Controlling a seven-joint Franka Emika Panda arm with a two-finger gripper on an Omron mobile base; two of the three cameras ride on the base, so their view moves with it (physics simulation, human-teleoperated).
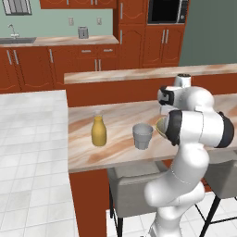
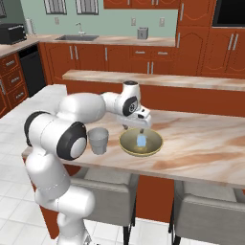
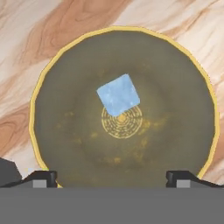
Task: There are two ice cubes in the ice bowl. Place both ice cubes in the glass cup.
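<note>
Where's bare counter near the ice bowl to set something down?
Bare marble lies right of the ice bowl in the right base view, and between the yellow bottle and the glass cup. It is crowded where cup, bowl and the gripper above the bowl meet.

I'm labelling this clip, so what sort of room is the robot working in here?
A rendered home kitchen: red-brown wooden cabinets along the wall, a sink with a faucet set in the back counter, and a marble-look counter with grey stools tucked under it.

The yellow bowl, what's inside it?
One pale blue ice cube lies near the middle of the ice bowl. No second cube shows in it; the hand view's bottom edge hides a sliver of the bowl.
</note>
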